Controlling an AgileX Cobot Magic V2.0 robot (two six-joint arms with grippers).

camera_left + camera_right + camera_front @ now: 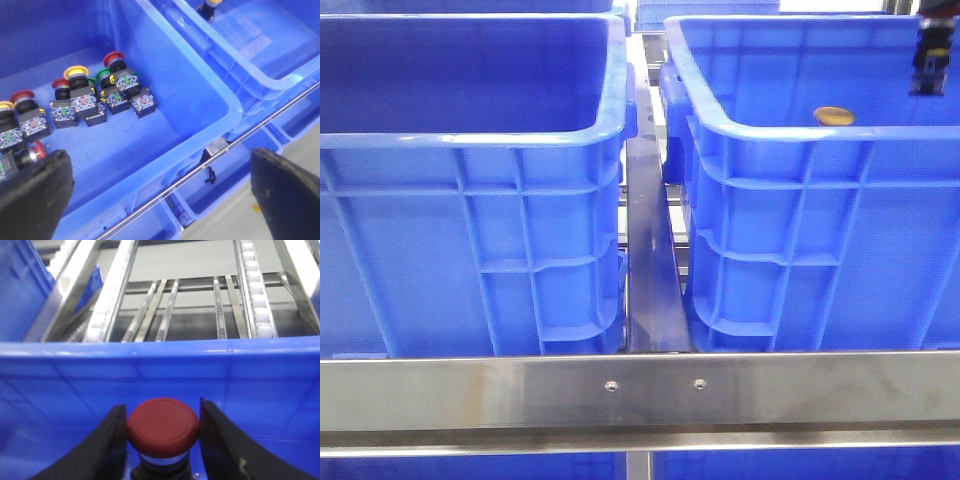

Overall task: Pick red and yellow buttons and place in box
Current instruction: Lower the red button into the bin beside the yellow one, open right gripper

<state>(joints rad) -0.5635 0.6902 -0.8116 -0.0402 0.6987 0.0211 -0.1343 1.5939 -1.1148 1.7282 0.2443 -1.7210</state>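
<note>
Several push buttons with red (pixel 114 58), yellow (pixel 76 73) and green caps lie in the left blue crate (pixel 200 80), seen in the left wrist view. My left gripper (pixel 160 167) is open and empty above that crate's corner rim. My right gripper (pixel 162 426) is shut on a red mushroom-capped button (pixel 163 420), close to the inner wall of a blue crate (pixel 160 365). In the front view the right gripper (pixel 930 58) hangs over the right crate (pixel 800 200), the box. A yellow button cap (pixel 834 116) lies inside it; it also shows in the left wrist view (pixel 208 5).
A steel frame bar (pixel 640 395) crosses in front of both crates, with a steel rail (pixel 650 260) between them. More blue crates sit below and behind. Roller tracks (pixel 252 290) and steel bars run beyond the crate wall in the right wrist view.
</note>
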